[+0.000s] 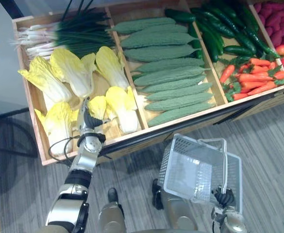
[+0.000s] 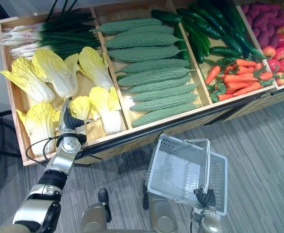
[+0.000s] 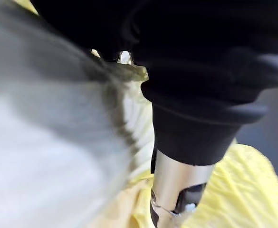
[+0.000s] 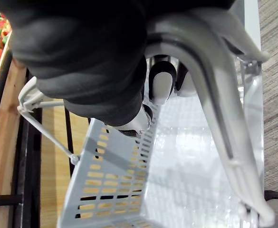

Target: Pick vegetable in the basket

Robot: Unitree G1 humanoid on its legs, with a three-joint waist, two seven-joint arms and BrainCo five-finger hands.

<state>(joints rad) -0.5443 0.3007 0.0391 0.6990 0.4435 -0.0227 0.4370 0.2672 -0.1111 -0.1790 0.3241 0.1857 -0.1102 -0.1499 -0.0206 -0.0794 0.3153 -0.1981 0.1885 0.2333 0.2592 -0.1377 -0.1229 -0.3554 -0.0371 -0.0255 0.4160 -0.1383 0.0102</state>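
Observation:
My left hand (image 1: pixel 86 122) reaches over the front edge of the wooden stall into the compartment of yellow-green napa cabbages. It is open, its fingertips beside a small cabbage (image 1: pixel 97 106), and its thumb (image 3: pixel 177 183) stands straight over yellow leaves. Nothing is held in it. Low on the right, my right hand (image 1: pixel 224 197) is shut on the handle (image 4: pixel 210 95) of a pale grey plastic basket (image 1: pixel 180 141). The basket hangs tilted in front of the stall, and nothing lies in it.
The stall (image 1: pixel 132 138) has several compartments: scallions (image 1: pixel 64 33) behind the cabbages, bumpy green gourds (image 1: pixel 166 73) in the middle, cucumbers (image 1: pixel 219 34) and carrots (image 1: pixel 253 80) to the right, purple and red produce (image 1: pixel 280 29) at the far right. Grey striped floor lies below.

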